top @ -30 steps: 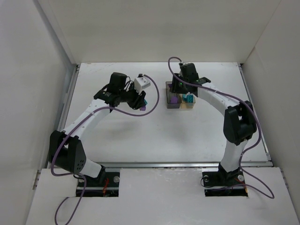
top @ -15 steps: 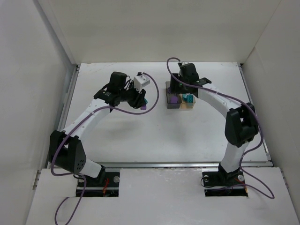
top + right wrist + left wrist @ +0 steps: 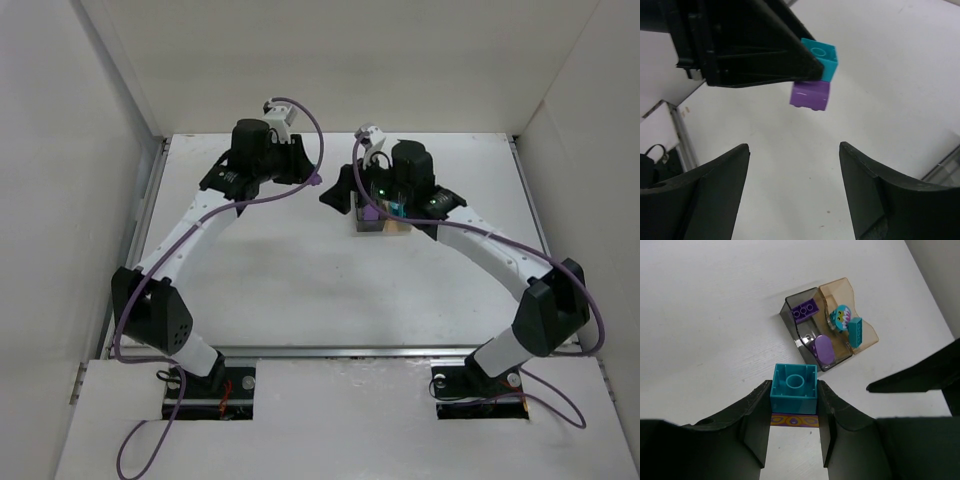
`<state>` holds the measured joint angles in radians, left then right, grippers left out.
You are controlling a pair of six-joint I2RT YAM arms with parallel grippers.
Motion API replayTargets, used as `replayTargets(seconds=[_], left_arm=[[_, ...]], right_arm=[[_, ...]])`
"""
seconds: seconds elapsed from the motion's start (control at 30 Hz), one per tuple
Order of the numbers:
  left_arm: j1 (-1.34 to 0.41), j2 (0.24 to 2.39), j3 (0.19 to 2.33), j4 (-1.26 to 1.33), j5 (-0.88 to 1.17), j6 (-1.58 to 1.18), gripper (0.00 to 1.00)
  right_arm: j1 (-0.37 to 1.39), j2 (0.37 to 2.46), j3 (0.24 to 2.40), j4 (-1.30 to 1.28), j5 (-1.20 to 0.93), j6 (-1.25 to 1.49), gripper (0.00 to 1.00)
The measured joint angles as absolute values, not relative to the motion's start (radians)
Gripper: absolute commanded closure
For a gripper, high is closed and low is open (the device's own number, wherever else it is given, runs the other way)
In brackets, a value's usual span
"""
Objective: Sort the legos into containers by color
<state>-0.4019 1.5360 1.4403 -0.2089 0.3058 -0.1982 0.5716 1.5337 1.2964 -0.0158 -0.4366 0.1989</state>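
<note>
While a teal brick (image 3: 794,388) with a purple brick (image 3: 794,420) stuck under it hangs in the air, the left gripper (image 3: 794,399) squeezes it tight | grey bin (image 3: 791,322) holds purple legos (image 3: 806,311), amber bin (image 3: 840,290) holds teal legos (image 3: 856,332), both near the table's (image 3: 300,280) far edge | right gripper (image 3: 795,175) fingers wide apart, holding nothing

White counter (image 3: 715,315). Directly on it: smoky grey bin (image 3: 796,330) and amber bin (image 3: 846,292), joined side by side.
</note>
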Motion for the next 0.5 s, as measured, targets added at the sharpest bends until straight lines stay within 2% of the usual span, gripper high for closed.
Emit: replayTargets(seconds=[0.5], left_arm=[[-0.402, 1.557, 1.45, -0.231, 0.234, -0.347, 1.0]], right_arm=[[0.572, 1.737, 1.382, 0.063, -0.505, 0.398, 0.22]])
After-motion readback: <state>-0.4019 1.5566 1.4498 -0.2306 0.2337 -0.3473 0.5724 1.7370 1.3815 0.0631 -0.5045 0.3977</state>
